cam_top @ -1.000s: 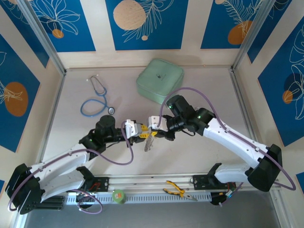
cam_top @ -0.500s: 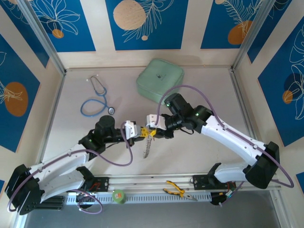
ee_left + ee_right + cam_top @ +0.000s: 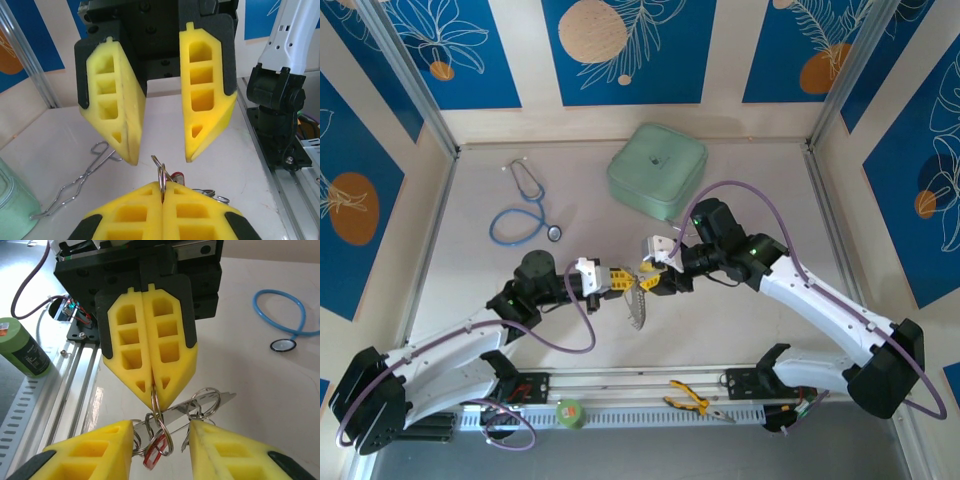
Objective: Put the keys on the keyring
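While seen from above, shows left yellow-fingered gripper (image 3: pixel 622 281) clamped shut on a small silver split ring (image 3: pixel 155 409) over the pale worktop's (image 3: pixel 740 330) middle; shows right yellow-fingered gripper (image 3: pixel 647 277) partly open, gripping nothing, fingers flanking the dangling bunch of silver keys with red plastic tag (image 3: pixel 155 454).

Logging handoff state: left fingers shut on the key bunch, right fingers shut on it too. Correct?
Not quite. The left fingers are shut on the key bunch, but the right fingers stand open, not clamped on it. The right wrist view shows this.
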